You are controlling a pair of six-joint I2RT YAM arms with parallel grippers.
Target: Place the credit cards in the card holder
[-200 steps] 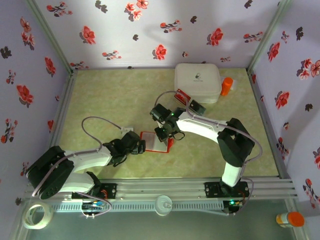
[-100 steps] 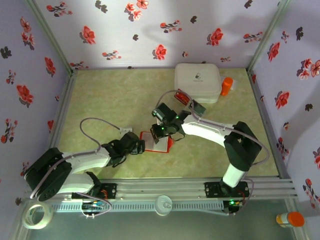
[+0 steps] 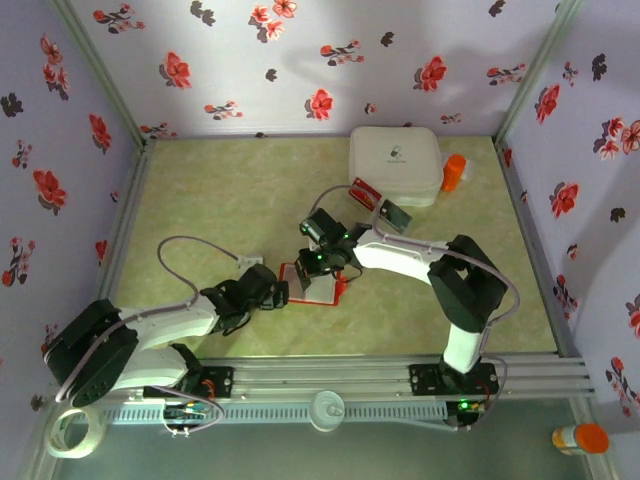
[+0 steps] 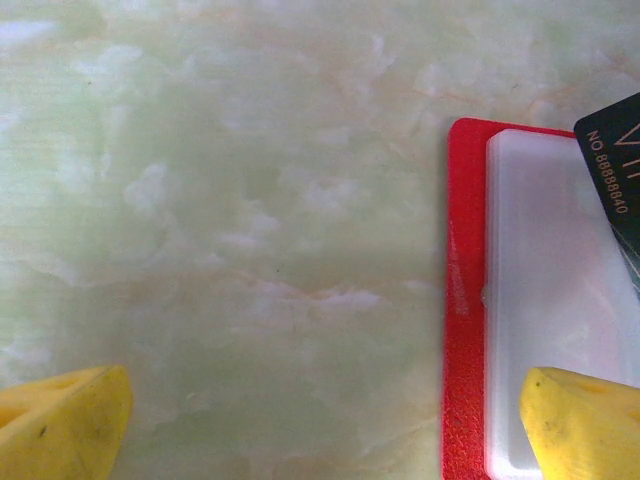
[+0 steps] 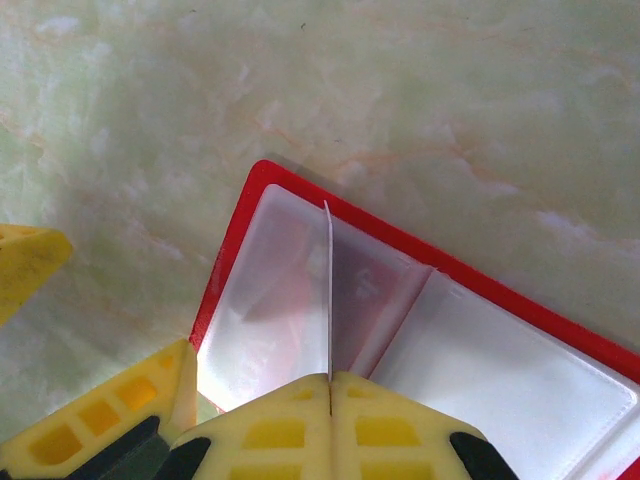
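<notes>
Floral-papered walls enclose a green marbled tabletop point(image 3: 220, 200). The card holder point(image 3: 315, 283) lies open at centre. The right fingers point(image 5: 330, 385) are pressed shut on a credit card point(image 5: 328, 290), held edge-on over the fold of the pale pockets. The left fingers point(image 3: 272, 293) stand fully spread and hold nothing, with one tip over the holder's left border.

Recommendation: tilt the card flatter, feed its edge into a pocket mouth, and steady the holder with the left tip.

Against a second ago, the right wrist has shifted leftward over the holder. Spare cards point(image 3: 365, 192) lie beside the white box point(image 3: 395, 160).
</notes>
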